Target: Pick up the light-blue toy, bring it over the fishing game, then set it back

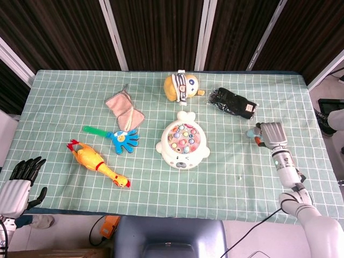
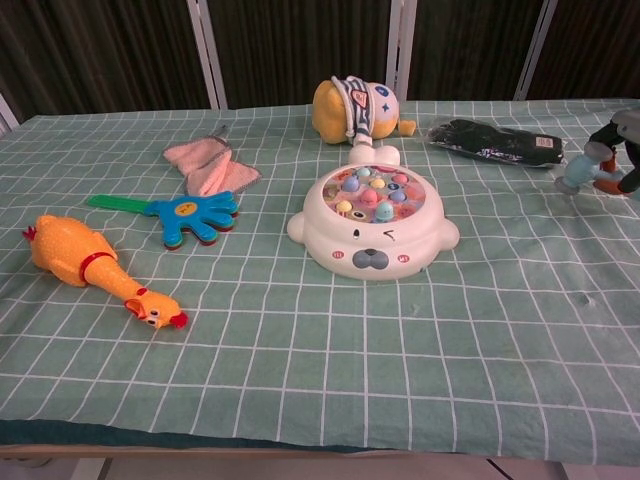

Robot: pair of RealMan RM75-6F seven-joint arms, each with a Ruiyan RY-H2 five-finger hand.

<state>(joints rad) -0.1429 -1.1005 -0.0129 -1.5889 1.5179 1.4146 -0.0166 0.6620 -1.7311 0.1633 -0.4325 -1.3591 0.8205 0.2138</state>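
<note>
The light-blue toy (image 1: 251, 133) is small, with an orange patch. My right hand (image 1: 271, 135) grips it at the table's right side. In the chest view the toy (image 2: 576, 173) hangs above the cloth, sticking out left of the hand's dark fingers (image 2: 612, 139); most of the right hand (image 2: 626, 152) is cut off by the frame edge. The white fishing game (image 1: 183, 143) with coloured fish sits mid-table, well left of the toy, also seen as the fishing game (image 2: 372, 222). My left hand (image 1: 19, 182) stays off the table's front left corner, fingers apart, holding nothing.
A black bundle (image 1: 232, 102) lies just behind the right hand. A yellow plush duck (image 1: 181, 86) sits behind the game. On the left lie a pink cloth (image 1: 124, 108), a blue hand clapper (image 1: 121, 138) and a rubber chicken (image 1: 97, 162). A green checked cloth (image 1: 226, 183) covers the table.
</note>
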